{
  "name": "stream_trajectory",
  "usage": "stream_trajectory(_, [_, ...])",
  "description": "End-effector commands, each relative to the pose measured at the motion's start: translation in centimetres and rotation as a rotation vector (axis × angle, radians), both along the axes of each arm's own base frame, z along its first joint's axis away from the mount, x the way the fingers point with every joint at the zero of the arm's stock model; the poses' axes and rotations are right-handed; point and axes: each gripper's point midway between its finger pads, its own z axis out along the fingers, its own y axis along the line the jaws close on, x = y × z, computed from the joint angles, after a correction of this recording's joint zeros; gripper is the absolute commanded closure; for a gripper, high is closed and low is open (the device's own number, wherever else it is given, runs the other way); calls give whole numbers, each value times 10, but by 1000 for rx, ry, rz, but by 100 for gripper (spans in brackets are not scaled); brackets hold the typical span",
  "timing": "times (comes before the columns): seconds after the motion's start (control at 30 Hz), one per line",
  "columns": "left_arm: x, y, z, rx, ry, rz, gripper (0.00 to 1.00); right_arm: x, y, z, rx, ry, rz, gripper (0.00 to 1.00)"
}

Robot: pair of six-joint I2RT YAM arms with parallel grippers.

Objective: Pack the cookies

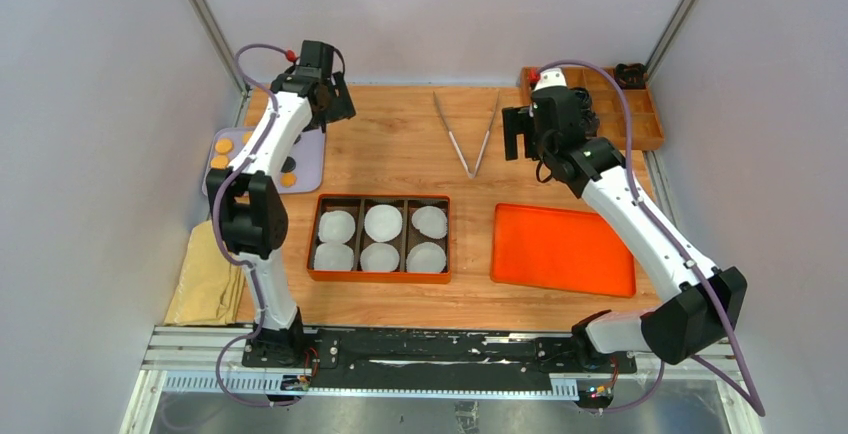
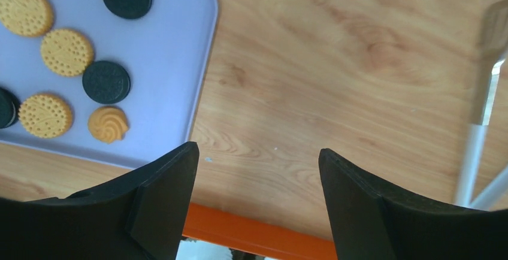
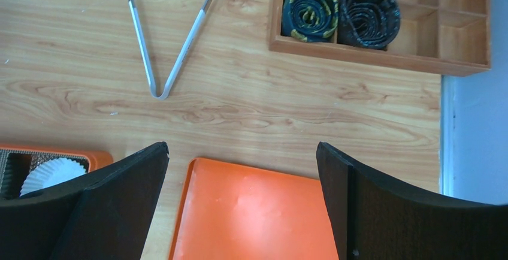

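Several cookies lie on a lilac tray at the back left: golden ones and black ones. The left wrist view shows them close: golden discs, black discs and a swirled one on the tray. An orange box holds several white paper liners. My left gripper is open and empty, above bare wood right of the tray. My right gripper is open and empty, above the table's back right.
Metal tongs lie at the back middle. A flat orange lid lies right of the box. A wooden divided tray with dark rolled items stands at the back right. A yellow cloth lies at the left edge.
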Motion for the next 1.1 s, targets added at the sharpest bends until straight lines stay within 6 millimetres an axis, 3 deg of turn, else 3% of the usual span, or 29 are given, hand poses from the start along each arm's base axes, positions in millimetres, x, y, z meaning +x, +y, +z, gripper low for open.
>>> stream_trajectory(0.0, [-8, -4, -42, 9, 128, 3, 23, -5, 5, -12, 61, 40, 18, 0])
stream_trajectory(0.13, [-12, 2, -75, 47, 201, 27, 25, -7, 7, -17, 71, 51, 27, 1])
stream_trajectory(0.47, [-16, 50, -122, 133, 329, 96, 24, -11, 14, -35, 99, 97, 39, 1])
stream_trajectory(0.63, [-19, 58, -155, 125, 402, 102, 26, -12, 17, -37, 119, 105, 43, 2])
stream_trajectory(0.67, [-16, 55, -170, 114, 429, 85, 32, -12, 18, -35, 130, 101, 43, 2])
stream_trajectory(0.8, [-11, 47, -187, 78, 455, 60, 49, -13, 19, -34, 144, 92, 45, 2])
stream_trajectory(0.9, [-11, 48, -191, 81, 463, 60, 57, -14, 19, -34, 150, 87, 43, 3])
stream_trajectory(1.07, [-11, 44, -196, 65, 471, 49, 83, -13, 19, -36, 158, 83, 34, 3])
